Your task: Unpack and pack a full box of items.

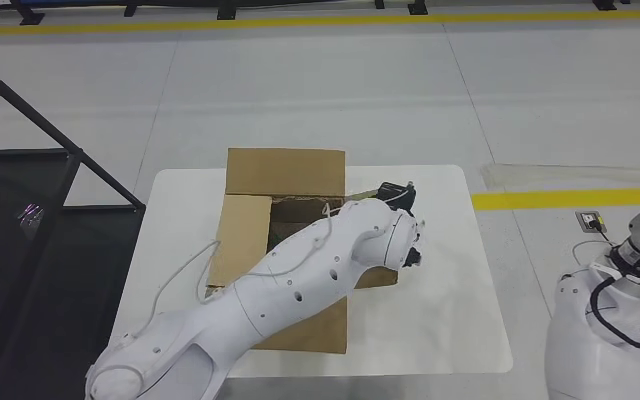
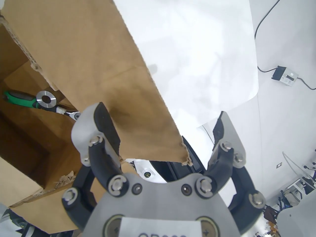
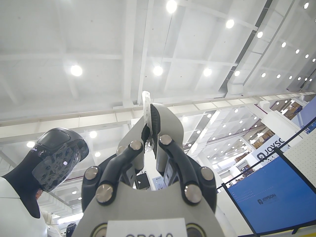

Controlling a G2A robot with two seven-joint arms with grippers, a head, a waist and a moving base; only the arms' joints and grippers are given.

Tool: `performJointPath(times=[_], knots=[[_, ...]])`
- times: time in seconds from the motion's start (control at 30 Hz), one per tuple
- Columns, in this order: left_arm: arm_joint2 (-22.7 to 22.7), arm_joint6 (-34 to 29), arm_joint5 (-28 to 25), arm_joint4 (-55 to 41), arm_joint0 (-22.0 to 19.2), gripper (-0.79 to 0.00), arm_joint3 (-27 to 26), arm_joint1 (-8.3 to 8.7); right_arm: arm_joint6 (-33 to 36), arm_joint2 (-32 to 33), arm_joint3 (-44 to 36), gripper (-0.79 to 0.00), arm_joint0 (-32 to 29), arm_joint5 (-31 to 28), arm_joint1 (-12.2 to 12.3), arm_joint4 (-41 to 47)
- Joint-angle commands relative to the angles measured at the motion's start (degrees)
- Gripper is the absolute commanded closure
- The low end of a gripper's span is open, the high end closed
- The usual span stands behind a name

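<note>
Over the white table, box flap lies between parted jaws of left gripper.

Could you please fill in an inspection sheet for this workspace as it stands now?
Surface: white table, carrying the box.
Job's things: open cardboard box; a green-handled ratchet wrench lies inside.
Clutter: torn cardboard shreds at the box rim.
Grippers: left gripper open, straddling the corner of a box flap; right gripper shut on a clear plastic scrap, pointing at the ceiling.
Cables: white cable along the left arm; black cable on the floor, running to a small grey adapter.
Surroundings: grey floor with yellow lines; black frame beside the table.
</note>
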Motion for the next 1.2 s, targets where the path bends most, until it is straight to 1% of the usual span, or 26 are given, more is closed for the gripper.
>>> performJointPath(times=[0.0, 0.1, 0.3, 0.37, 0.57, 0.67, 0.77, 1.0, 1.17], knots=[[-0.7, -0.4, 0.7, 0.4, 0.1, -0.785, -0.9, 0.07, 0.1, 0.0, 0.1, 0.0, 0.0, 0.0, 0.0, 0.2], [-1.6, -1.9, 1.3, 0.7, 0.2, -0.785, -1.7, 0.31, 0.2, 0.0, 0.2, 0.0, 0.1, 0.0, -0.1, 0.3], [-0.7, -4.5, -1.3, 1.4, -0.6, -0.785, 0.0, 0.65, 0.5, -0.1, 0.6, 0.0, 0.3, 0.0, -0.3, 0.4], [-0.3, -4.3, -1.1, 1.8, -1.1, -0.785, 0.1, 0.64, 0.6, -0.2, 0.7, 0.0, 0.4, 0.0, -0.4, 0.4], [-0.7, -3.1, 0.2, 0.8, -0.8, -0.785, -1.4, 0.83, 0.8, -0.2, 0.9, 0.0, 0.6, 0.0, -0.5, 0.4], [0.7, -3.8, -0.6, 1.1, -1.1, -0.785, 0.3, 0.83, 0.7, 0.0, 0.9, 0.0, 0.6, 0.0, -0.6, 0.4], [3.6, -5.0, -1.7, 2.8, -2.4, -0.785, 2.4, 0.51, 0.8, 0.0, 0.9, 0.0, 0.6, 0.0, -0.7, 0.4], [6.7, -5.4, -2.2, 0.0, -4.6, -0.785, 5.4, -0.71, 1.2, 0.2, 1.0, 0.0, 0.5, 0.0, -0.8, 0.7], [8.9, -5.7, -2.5, -1.7, -7.0, -0.785, 6.3, -0.91, 1.6, 0.4, 1.1, 0.0, 0.7, 0.0, -0.9, 1.0]])
